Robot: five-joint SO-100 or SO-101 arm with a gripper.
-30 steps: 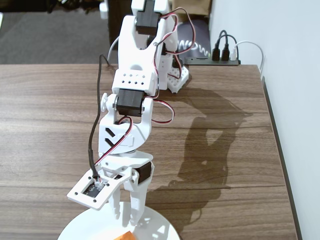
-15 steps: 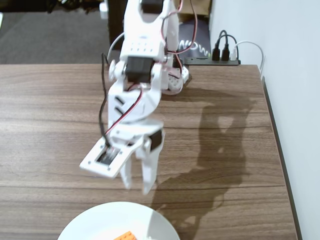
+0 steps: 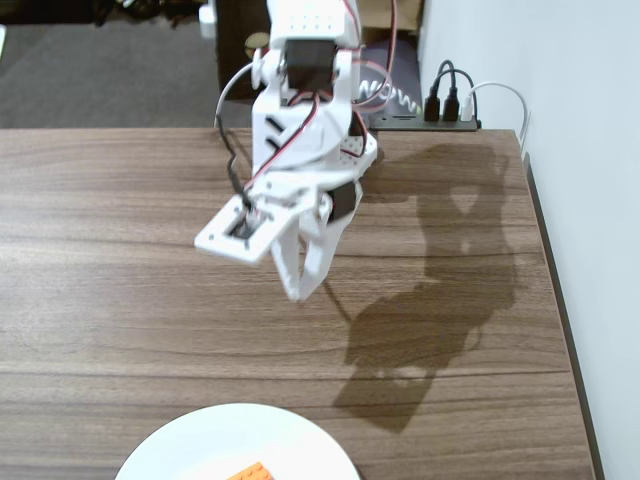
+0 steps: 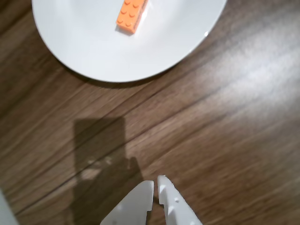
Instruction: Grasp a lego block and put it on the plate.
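The orange lego block [image 4: 131,15] lies on the white plate [image 4: 93,51] at the top of the wrist view. In the fixed view only a bit of the block [image 3: 254,472] shows at the bottom edge, on the plate [image 3: 190,445]. My white gripper [image 3: 303,292] hangs above the bare wood table, well back from the plate. In the wrist view the gripper [image 4: 156,182] enters from the bottom edge, its jaws nearly touching with nothing between them.
The wood table [image 3: 120,300] spreads left and right of the arm. A black power strip with plugs [image 3: 445,110] sits at the table's far right edge by the white wall. The arm's shadow [image 3: 430,330] falls to the right.
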